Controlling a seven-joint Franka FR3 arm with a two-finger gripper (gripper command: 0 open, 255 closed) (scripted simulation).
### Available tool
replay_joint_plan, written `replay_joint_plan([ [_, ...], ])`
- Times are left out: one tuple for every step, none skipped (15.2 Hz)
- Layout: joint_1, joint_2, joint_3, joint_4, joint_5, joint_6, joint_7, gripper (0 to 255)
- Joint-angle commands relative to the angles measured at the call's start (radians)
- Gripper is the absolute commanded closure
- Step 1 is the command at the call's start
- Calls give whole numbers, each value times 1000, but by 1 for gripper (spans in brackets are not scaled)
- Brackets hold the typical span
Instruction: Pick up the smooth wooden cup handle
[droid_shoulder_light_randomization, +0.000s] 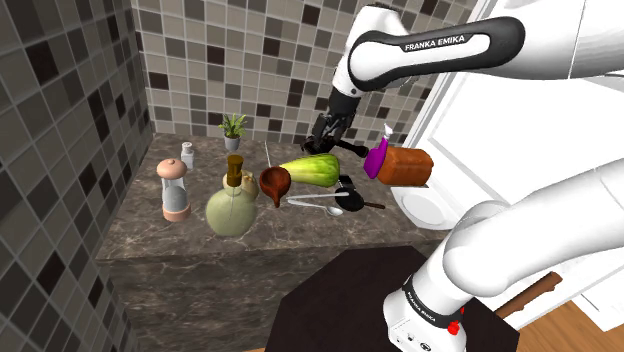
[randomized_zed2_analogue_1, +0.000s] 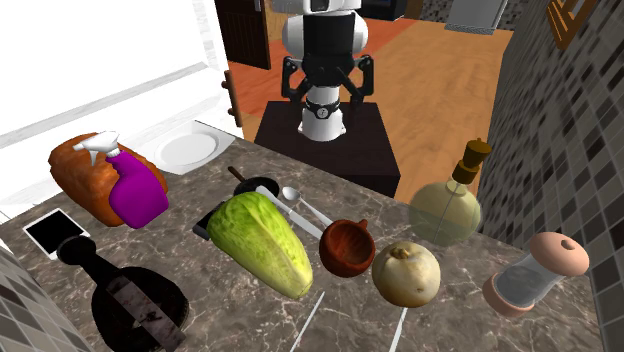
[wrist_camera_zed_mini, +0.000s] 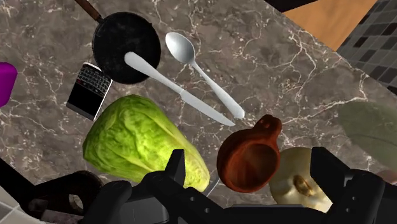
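Shoulder view: gripper (droid_shoulder_light_randomization: 330, 138) hangs over counter (droid_shoulder_light_randomization: 200, 245), behind cabbage (droid_shoulder_light_randomization: 312, 168); brown wooden cup (droid_shoulder_light_randomization: 275, 181) sits at cabbage's tip, near 1 corked flask (droid_shoulder_light_randomization: 232, 207). 2nd ext. view: 1 cup, empty, between cabbage and pale round veg (randomized_zed2_analogue_1: 406, 272). Wrist view: fingers (wrist_camera_zed_mini: 177, 167) apart, cup below between them, untouched; 1 spoon (wrist_camera_zed_mini: 180, 48), 1 knife (wrist_camera_zed_mini: 184, 95), handle over black pan (wrist_camera_zed_mini: 114, 35); veg partly hidden by a finger.

This is a home kitchen. A dark marbled countertop (droid_shoulder_light_randomization: 170, 250) runs into a corner of mosaic-tiled walls (droid_shoulder_light_randomization: 60, 110) on the shoulder view's left. On the counter lie a cabbage (randomized_zed2_analogue_1: 262, 240), a frying pan (wrist_camera_zed_mini: 126, 46), a spoon (wrist_camera_zed_mini: 200, 70), a knife (wrist_camera_zed_mini: 175, 86), a brown cup (wrist_camera_zed_mini: 249, 159), a bread loaf (randomized_zed2_analogue_1: 80, 170) and a spray bottle (randomized_zed2_analogue_1: 138, 195). Wood flooring (randomized_zed2_analogue_1: 440, 60) fills the second exterior view's upper right. The white unit (randomized_zed2_analogue_1: 100, 60) at its upper left may be an appliance.
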Motion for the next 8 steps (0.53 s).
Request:
replay_joint_plan([
  [0, 80, -4, 18, 2, 60, -6, 0],
  [2, 117, -4, 25, 4, 88, -6, 0],
  [3, 154, -4, 33, 6, 115, -6, 0],
  [4, 192, -4, 43, 8, 141, -6, 0],
  [6, 230, -4, 54, 10, 167, -7, 0],
  [7, 269, -3, 66, 12, 191, -7, 0],
  [8, 308, -3, 80, 14, 214, -8, 0],
  [9, 347, -3, 95, 17, 236, -8, 0],
])
